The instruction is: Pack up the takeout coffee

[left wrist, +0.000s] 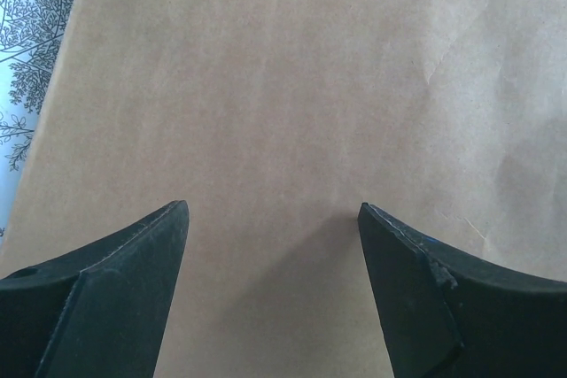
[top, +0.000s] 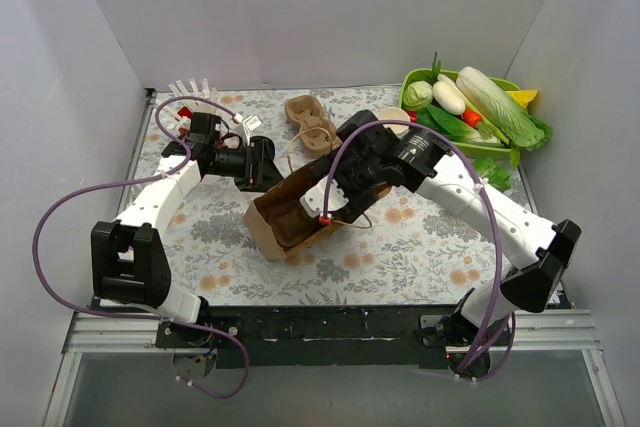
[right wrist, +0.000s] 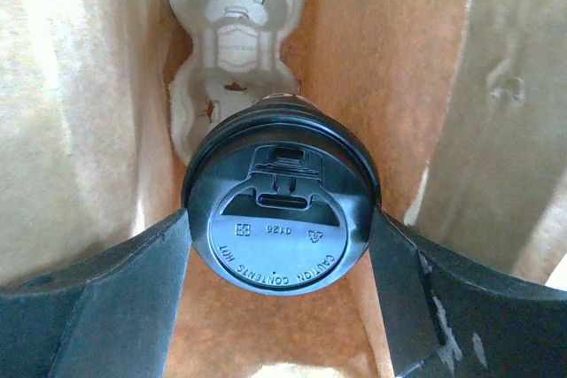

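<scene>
Currently: the step in hand is judged to be the seating of the cup point(right wrist: 283, 250) in the carrier point(right wrist: 232, 33) inside the bag point(right wrist: 80, 112).

The right pincer point(right wrist: 279, 217) is inserted through the bag's mouth and is closed wide on the cup, with one finger pressed against each side of the black lid point(right wrist: 282, 183). The lid is faced toward the wrist, directly between the fingertips, and the cup's body is almost wholly hidden behind it. The carrier is seen beyond the fingertips, deeper in the bag, with its near well just past the cup. Whether the cup's base is touching that well cannot be told, as it is covered by the lid.

The left pincer point(left wrist: 273, 219) is spread wide with nothing between its fingers. Plain brown paper of the bag's outer wall is seen just ahead of its tips, but contact cannot be confirmed. It is judged to be placed as a brace for the bag.

Next move, as judged: the cup is to be carried further forward, in line with the near well, until it is seated. Only then are the fingers to be parted and drawn straight back out of the mouth. The bag walls are close on both sides of the right pincer, so little sideways room is allowed.
</scene>
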Robot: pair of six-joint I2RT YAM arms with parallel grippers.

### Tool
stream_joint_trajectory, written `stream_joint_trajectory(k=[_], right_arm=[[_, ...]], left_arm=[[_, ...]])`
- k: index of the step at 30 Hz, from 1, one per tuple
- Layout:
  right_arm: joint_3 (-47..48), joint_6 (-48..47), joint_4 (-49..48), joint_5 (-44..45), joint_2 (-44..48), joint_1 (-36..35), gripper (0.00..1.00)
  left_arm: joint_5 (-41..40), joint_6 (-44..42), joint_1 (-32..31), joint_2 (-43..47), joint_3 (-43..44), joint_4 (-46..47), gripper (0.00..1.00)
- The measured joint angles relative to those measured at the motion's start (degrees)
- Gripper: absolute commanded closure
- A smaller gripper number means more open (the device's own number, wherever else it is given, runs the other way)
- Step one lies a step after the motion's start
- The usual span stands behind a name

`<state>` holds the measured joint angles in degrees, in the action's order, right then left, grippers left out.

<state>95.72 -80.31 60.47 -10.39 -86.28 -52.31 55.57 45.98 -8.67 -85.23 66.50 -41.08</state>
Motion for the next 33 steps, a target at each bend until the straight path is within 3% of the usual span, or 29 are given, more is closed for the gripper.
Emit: stream_joint_trajectory(k=[16, 33], right_arm=[[1.5, -4.0, 1.0, 1.5, -9.1, -0.1, 0.99], [0.9, -4.2, -2.2, 4.5, -12.8, 0.1, 0.99]], left_arm=[[1.0, -2.7, 2.0, -1.9, 0.9, -0.1, 0.22], [2.3, -5.6, 3.7, -5.6, 3.8, -2.5, 0.22]])
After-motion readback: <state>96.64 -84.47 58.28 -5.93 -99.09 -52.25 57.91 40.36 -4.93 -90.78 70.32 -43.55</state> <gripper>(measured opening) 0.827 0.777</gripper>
